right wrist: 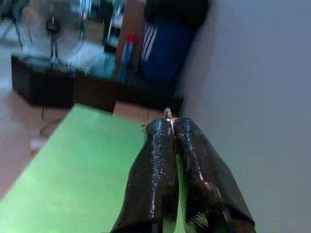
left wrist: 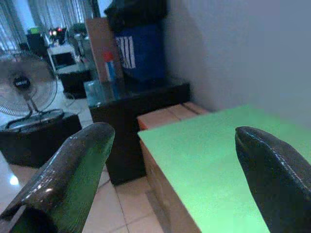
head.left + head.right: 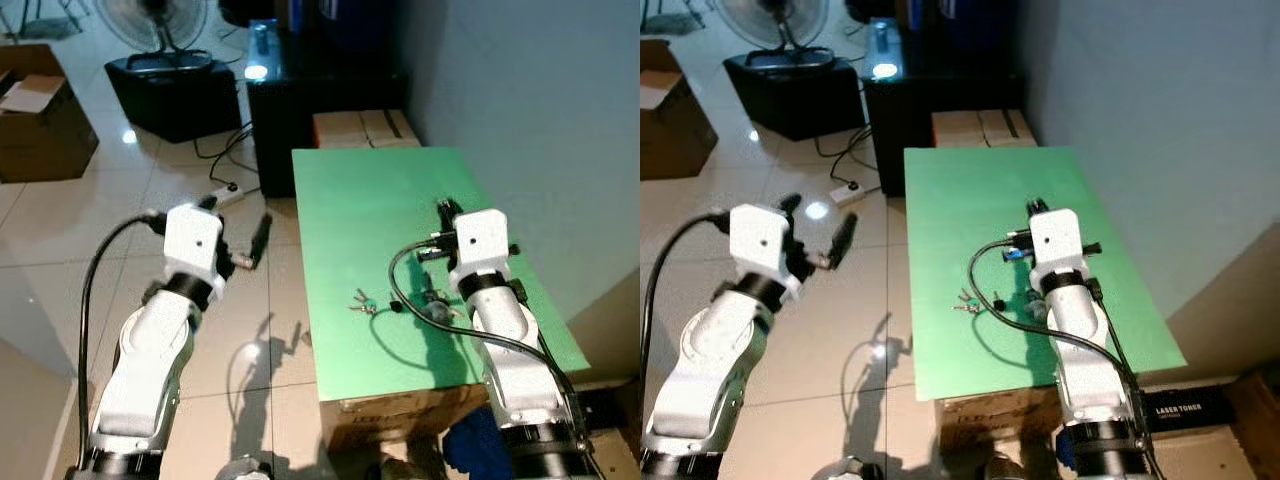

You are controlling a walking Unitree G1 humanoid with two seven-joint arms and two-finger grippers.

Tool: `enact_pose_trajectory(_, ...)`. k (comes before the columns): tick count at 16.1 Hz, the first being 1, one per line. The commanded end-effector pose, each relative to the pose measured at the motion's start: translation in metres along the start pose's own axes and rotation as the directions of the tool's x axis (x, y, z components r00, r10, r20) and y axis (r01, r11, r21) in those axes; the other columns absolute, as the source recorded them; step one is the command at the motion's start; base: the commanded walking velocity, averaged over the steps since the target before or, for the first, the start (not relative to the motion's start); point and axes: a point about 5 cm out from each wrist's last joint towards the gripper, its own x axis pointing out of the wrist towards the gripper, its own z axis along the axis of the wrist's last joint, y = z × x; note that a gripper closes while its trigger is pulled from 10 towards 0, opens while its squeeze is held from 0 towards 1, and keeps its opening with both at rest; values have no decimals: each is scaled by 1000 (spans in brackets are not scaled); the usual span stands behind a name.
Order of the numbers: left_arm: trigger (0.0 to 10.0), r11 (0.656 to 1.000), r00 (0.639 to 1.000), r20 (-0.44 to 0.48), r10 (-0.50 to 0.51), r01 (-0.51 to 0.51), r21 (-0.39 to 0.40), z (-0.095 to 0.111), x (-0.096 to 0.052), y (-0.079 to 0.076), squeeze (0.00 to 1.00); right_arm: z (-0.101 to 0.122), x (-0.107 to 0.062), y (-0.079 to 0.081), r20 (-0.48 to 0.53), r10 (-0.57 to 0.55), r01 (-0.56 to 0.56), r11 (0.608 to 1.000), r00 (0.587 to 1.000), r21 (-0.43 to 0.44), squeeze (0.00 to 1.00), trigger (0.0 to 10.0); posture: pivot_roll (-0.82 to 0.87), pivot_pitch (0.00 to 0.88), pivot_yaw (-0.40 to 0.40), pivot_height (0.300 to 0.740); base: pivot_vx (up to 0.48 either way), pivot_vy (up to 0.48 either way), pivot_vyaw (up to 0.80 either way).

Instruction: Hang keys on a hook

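Nearest the robot, the green tabletop [image 3: 360,200] carries a small bunch of keys [image 3: 362,302] lying flat near its front-left part, just left of the right arm's black cable [image 3: 395,275] and its shadow. The right gripper [image 1: 169,127] is raised above the tabletop's right half, pointing toward the far edge; its jaws are pressed together on a thin metal ring [image 1: 168,115] that pokes out between the tips. The left gripper [image 3: 235,225] is off the tabletop's left side, over the tiled floor [image 3: 60,220], its jaws spread wide and holding nothing. Beyond the far edge sit a brown cardboard box [image 3: 365,128], a dark cabinet [image 3: 290,100] and a standing fan [image 3: 160,30].
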Motion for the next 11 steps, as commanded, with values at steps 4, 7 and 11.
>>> enact_pose_trajectory(4, 10000, 1000, 1000, -22, 11, -11, -2, -7, -9, -7, 0, 15, -7, 12, 46, 48, -48, 999, 998, 1, 0, 10000, -91, 0, -5, 740, 0, 0, 0)
enact_pose_trajectory(7, 10000, 998, 997, -30, 69, -69, -2, -7, -10, -7, 0, 17, -8, 21, 1, 141, -141, 990, 990, -23, 0, 10000, -93, 0, -16, 740, 0, 0, 533)
enact_pose_trajectory(11, 10000, 997, 995, -76, 66, -62, 49, -11, -14, -13, 0, 9, -16, 28, -46, 198, -194, 978, 979, 73, 0, 10000, -79, 0, -27, 740, 0, 0, 800)
